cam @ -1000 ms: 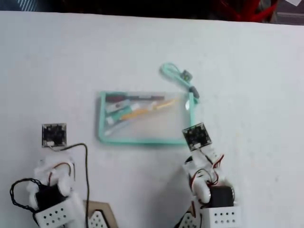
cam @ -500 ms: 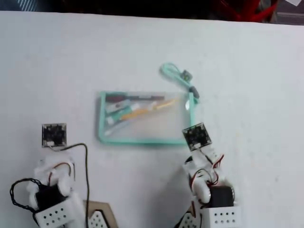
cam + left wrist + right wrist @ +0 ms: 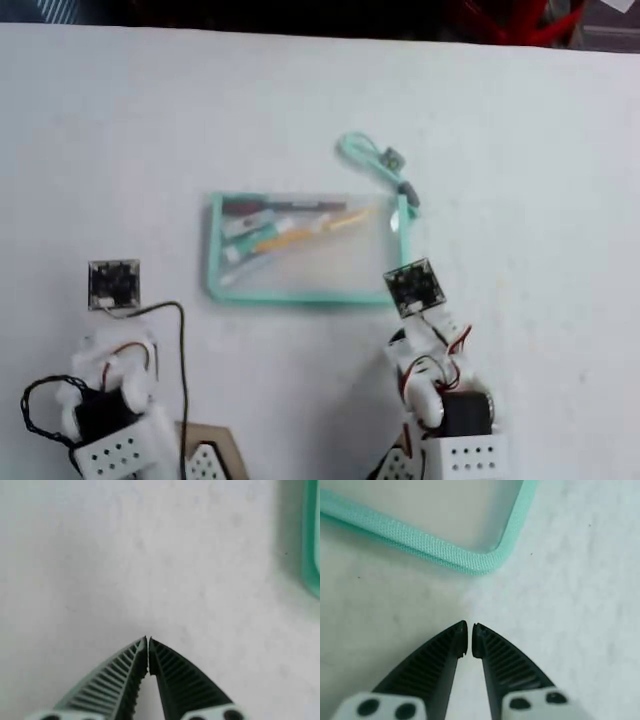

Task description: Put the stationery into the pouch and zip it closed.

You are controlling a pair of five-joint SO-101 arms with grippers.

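Your right pincer (image 3: 469,639), closed and empty, is just beside the near corner of the pouch (image 3: 300,297), which lies lengthwise across the worktop (image 3: 520,150) with the stationery (image 3: 290,232) inside. Your left pincer (image 3: 148,647), closed too, is farther.

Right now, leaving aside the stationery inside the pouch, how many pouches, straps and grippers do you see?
Pouch: 1
Strap: 1
Grippers: 2, the left gripper and the right gripper
Total: 4
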